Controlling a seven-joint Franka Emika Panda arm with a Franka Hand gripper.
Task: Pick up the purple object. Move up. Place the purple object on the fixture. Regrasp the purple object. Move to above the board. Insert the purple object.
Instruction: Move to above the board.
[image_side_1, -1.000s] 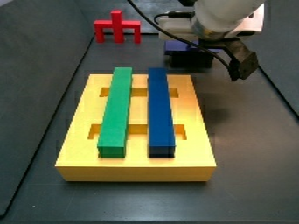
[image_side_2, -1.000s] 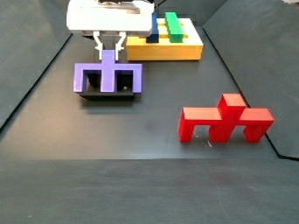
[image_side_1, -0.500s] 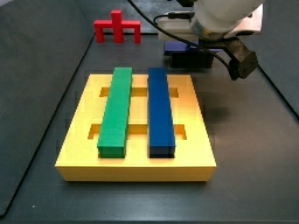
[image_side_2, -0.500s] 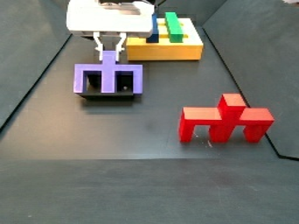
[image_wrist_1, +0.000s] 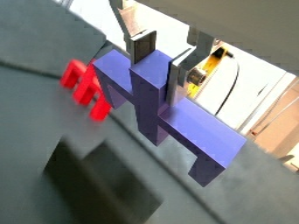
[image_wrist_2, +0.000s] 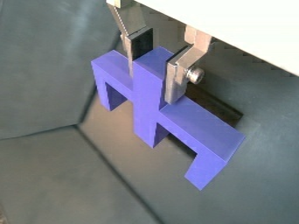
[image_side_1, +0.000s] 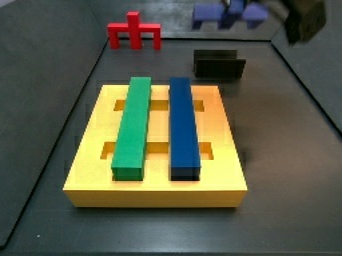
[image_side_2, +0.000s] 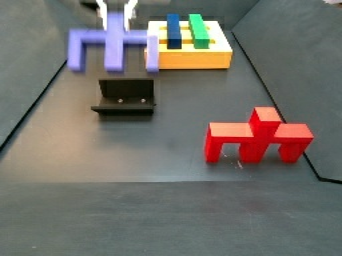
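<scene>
The purple object hangs in the air above the fixture, clear of it. My gripper is shut on its central post, and both wrist views show the silver fingers pressed on either side of the post. The crossbar and two legs spread out below the fingers. In a side view the purple object is blurred at the upper edge, above the bare dark fixture. The yellow board lies in front of the fixture.
A green bar and a blue bar lie lengthwise in the board's grooves. The red piece stands at the back of the floor, apart from the board, and shows near the front in a side view.
The gripper has risen with the purple object, lifting it off the fixture, which now stands bare. Board, bars and red piece have not moved.
</scene>
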